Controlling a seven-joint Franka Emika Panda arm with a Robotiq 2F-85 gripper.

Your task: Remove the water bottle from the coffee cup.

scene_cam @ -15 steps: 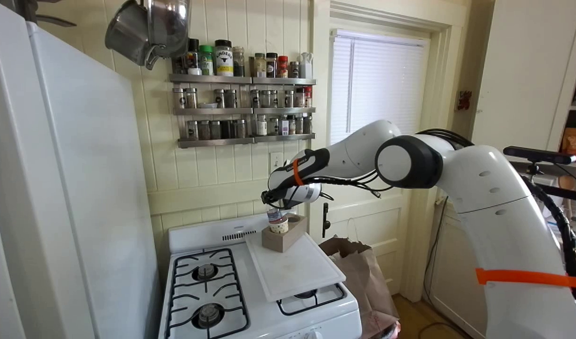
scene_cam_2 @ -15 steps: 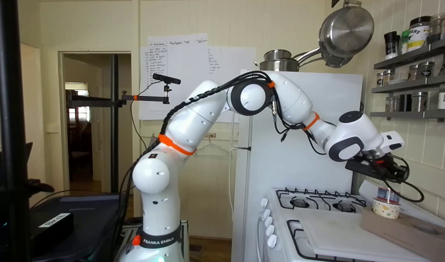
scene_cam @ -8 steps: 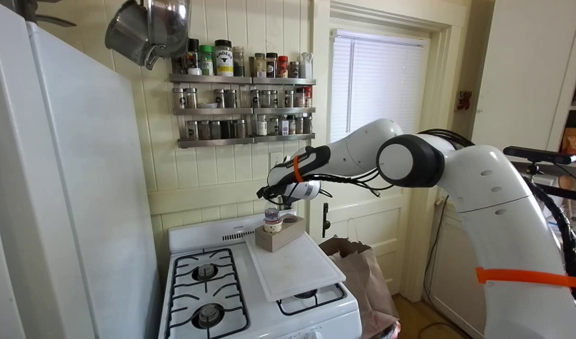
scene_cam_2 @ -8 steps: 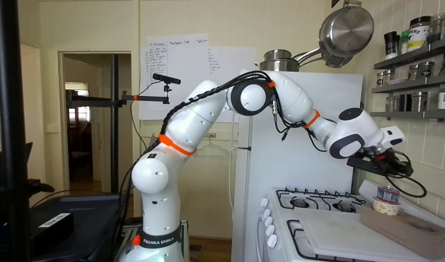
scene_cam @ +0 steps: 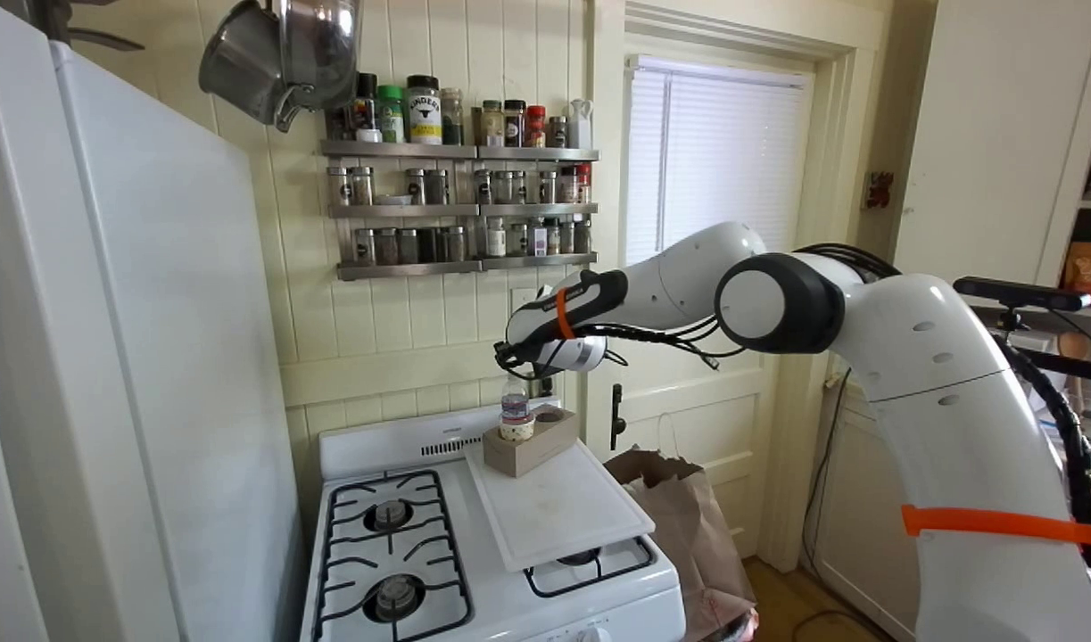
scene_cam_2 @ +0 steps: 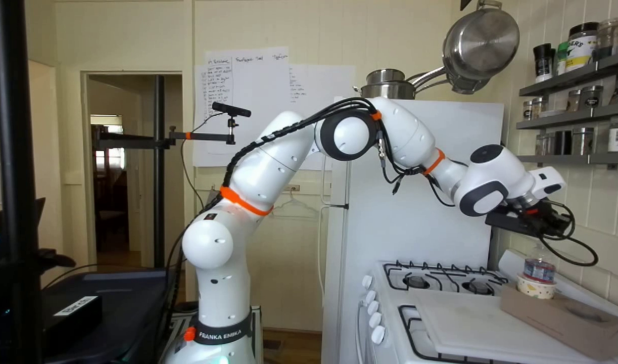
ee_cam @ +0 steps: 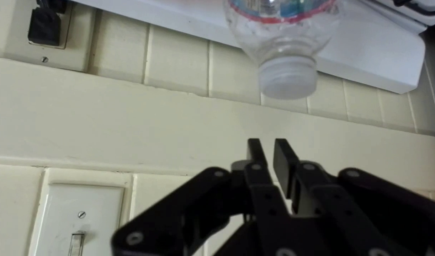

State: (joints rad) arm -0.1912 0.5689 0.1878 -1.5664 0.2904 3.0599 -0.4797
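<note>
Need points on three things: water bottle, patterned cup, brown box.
water bottle (ee_cam: 284, 37), wrist view: clear shoulder between label and cap.
patterned cup (scene_cam_2: 536, 289), in an exterior view: side wall, below the rim.
brown box (scene_cam: 545, 446), in an exterior view: side wall.

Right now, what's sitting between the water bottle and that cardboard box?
The coffee cup: in both exterior views, its patterned wall shows between the water bottle, whose foot it hides, and the cardboard box below.

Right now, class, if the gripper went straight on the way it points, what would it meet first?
Most likely the cream horizontal wall board. In the wrist view the gripper seems aimed just clear of the water bottle's cap, though depth is unclear and it might brush the cap.
</note>
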